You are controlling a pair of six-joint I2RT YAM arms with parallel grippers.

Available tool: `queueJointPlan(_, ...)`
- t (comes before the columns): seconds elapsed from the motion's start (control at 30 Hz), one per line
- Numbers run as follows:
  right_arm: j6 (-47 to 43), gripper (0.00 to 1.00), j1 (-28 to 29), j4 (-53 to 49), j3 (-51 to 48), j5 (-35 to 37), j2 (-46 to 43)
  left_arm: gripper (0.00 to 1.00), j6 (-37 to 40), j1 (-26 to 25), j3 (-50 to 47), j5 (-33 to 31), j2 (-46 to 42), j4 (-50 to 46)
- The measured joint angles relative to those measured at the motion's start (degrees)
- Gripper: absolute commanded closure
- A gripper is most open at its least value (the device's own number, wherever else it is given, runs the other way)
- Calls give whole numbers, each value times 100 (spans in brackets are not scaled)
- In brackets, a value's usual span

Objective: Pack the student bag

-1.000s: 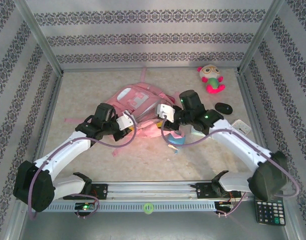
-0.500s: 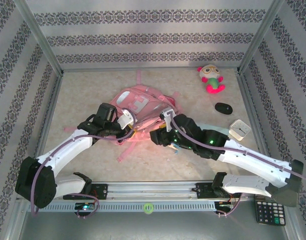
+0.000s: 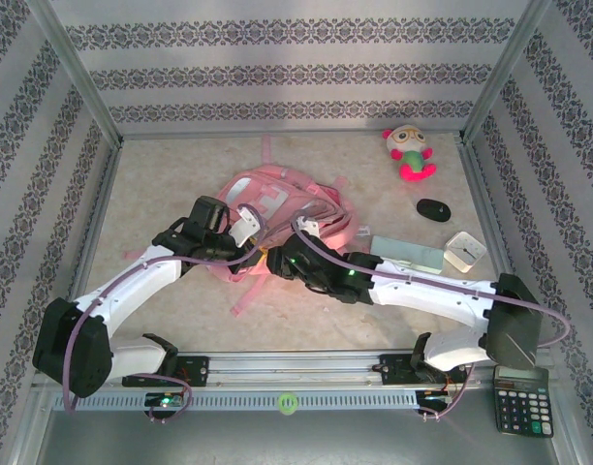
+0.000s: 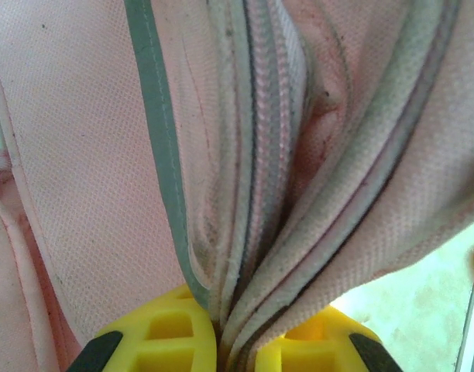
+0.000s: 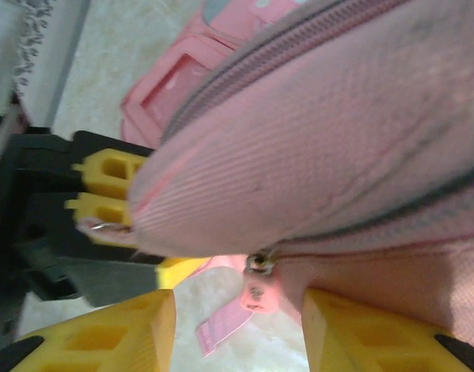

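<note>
The student bag (image 3: 277, 197), pink with white trim, lies in the middle of the table. My left gripper (image 3: 250, 247) is at its near left edge. In the left wrist view this gripper (image 4: 221, 349) is shut on bunched folds of the bag (image 4: 82, 155) beside a zip. My right gripper (image 3: 275, 259) lies low along the bag's front edge, close to the left one. In the right wrist view it (image 5: 237, 333) stands open under the bag (image 5: 338, 139). A pink zip pull (image 5: 256, 291) hangs between its yellow fingers (image 5: 113, 333) without touching them.
To the right of the bag lie a flat grey-green case (image 3: 406, 254), a white square clock (image 3: 465, 250) and a black mouse (image 3: 433, 209). A plush toy (image 3: 410, 152) sits at the back right. A calculator (image 3: 522, 399) lies at the near right corner. Patterned walls enclose the table.
My right arm has swung left and stretched low along the bag's front edge, uncovering the flat case. The left gripper has kept its hold on the bag's edge.
</note>
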Motion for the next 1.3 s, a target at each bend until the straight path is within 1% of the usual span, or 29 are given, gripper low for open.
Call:
queueJointPlan(0.1,101,55,2,-70,37,216,131,100,-7,0,46,33,52,-66)
queueJointPlan(0.23,142,54,28,-391,334,599,374,100,-50,0,66,74,61,-74)
queueJointPlan(0.3,140,57,44,-634,535,798,509,100,-101,0,76,105,61,-70)
queueJointPlan(0.37,136,64,57,-894,743,977,673,100,-151,0,87,111,61,-68)
queueJointPlan(0.43,149,68,81,-1108,879,1147,791,100,-177,2,98,109,61,-70)
queueJointPlan(0.5,190,69,109,-1384,1008,1316,874,100,-192,2,101,122,61,-68)
queueJointPlan(0.6,258,68,190,-1836,1311,1596,1027,100,-240,0,118,192,61,-66)
queueJointPlan(0.7,280,72,221,-2138,1469,1779,1104,100,-273,0,138,240,61,-63)
queueJointPlan(0.8,223,77,227,-2072,1412,1836,1086,100,-291,0,140,267,61,-57)
queueJointPlan(0.87,146,86,216,-1884,1217,1843,979,100,-306,2,140,273,61,-57)
queueJointPlan(1.0,61,97,214,-1556,962,1759,785,100,-297,0,140,264,61,-55)
queueJointPlan(1.07,-9,99,181,-1488,925,1650,704,100,-238,2,140,223,61,-76)
queueJointPlan(1.13,-138,100,70,-1401,817,1384,549,100,-68,-2,168,101,50,-166)
queueJointPlan(1.3,-798,100,-284,-1047,354,236,-7,100,632,-9,186,-544,-162,-551)
